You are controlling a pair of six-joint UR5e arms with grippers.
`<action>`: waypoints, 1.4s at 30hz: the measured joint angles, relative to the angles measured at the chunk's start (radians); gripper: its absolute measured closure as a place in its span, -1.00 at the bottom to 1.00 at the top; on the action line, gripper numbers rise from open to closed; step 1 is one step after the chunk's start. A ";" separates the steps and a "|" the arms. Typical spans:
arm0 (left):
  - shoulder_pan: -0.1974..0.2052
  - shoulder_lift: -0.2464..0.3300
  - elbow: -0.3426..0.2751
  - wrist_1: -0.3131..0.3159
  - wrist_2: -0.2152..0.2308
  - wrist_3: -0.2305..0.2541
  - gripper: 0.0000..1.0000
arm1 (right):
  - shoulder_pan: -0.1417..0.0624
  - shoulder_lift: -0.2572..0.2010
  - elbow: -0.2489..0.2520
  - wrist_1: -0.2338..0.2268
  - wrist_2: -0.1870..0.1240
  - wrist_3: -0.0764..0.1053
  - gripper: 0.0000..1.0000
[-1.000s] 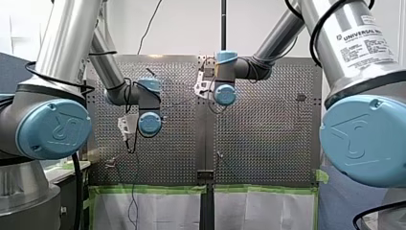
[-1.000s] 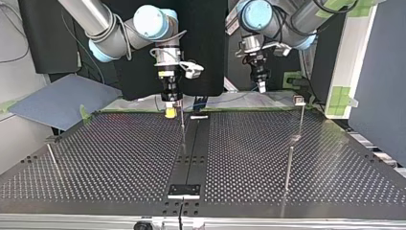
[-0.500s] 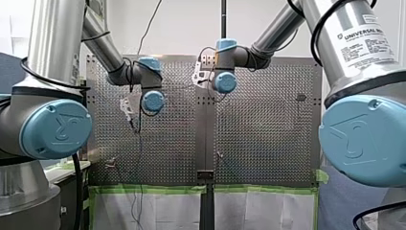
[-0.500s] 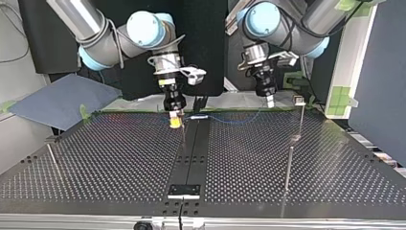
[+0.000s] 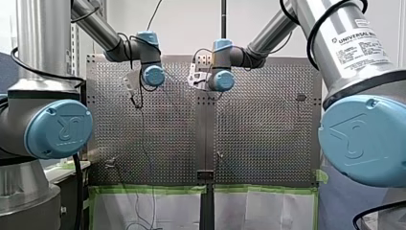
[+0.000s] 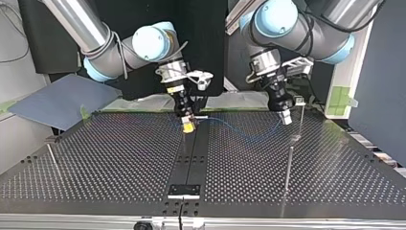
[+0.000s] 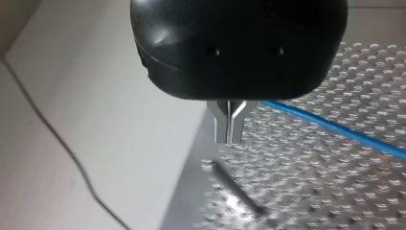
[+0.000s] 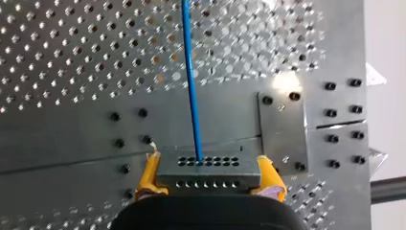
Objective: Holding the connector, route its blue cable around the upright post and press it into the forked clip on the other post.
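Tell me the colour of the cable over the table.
Blue; the thin cable leaving the grey holed metal connector shows best in the right wrist view.

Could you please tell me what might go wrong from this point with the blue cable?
My left end effector hangs close beside the clip post and could knock it. The blue cable sags between both end effectors, so it might snag on the table. A hard pull could strain it where it enters the connector held by my right end effector.
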 joint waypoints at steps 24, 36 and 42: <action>0.144 0.144 0.136 -0.209 0.138 -0.048 0.90 | 0.016 0.003 -0.222 0.063 -0.053 0.000 1.00; 0.253 0.045 0.207 -0.224 0.247 -0.061 0.90 | 0.018 0.017 -0.290 0.078 -0.064 0.000 1.00; 0.309 -0.012 0.238 -0.226 0.304 -0.083 0.90 | 0.019 0.059 -0.333 0.104 -0.066 -0.001 1.00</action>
